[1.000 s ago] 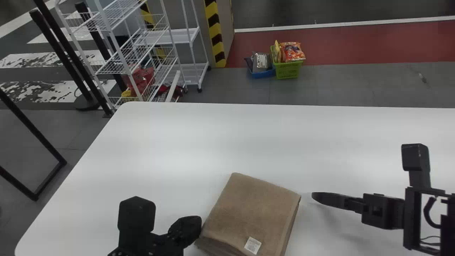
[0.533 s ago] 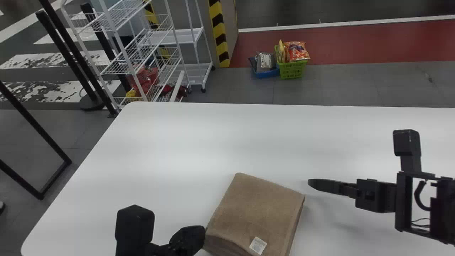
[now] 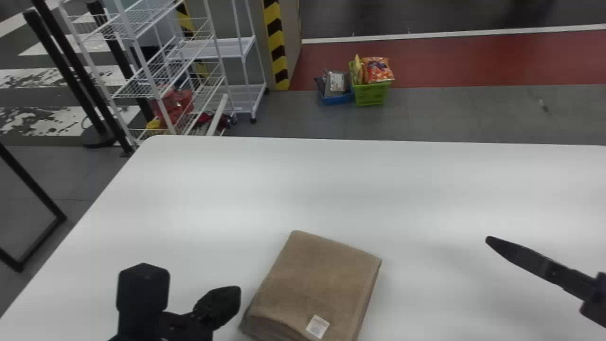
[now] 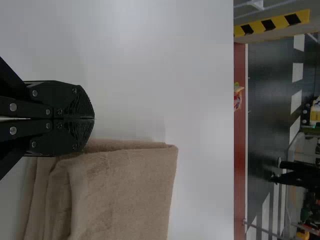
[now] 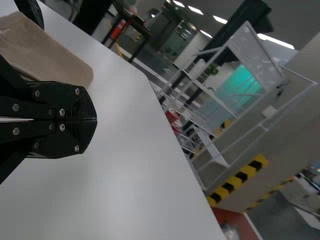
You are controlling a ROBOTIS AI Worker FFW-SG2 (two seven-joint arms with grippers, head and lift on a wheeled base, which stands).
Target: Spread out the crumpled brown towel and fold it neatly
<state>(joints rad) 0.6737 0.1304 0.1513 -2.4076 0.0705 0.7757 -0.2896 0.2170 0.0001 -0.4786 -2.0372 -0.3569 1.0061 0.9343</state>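
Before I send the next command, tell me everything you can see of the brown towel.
The brown towel is folded into a thick, roughly rectangular pad, lying flat and turned slightly askew on the white table. Its cloth looks soft and short-piled. The top is fairly smooth, with a small white label toward the robot; stacked layers show at the near left corner. The closed left gripper is just beside its left edge, not gripping it; I can't confirm contact. The right gripper is away to the right.

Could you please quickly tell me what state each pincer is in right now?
Left black two-fingered pincer: closed, holding nothing, beside the folded brown towel.
Right black two-fingered pincer: closed, holding nothing, over the white table.
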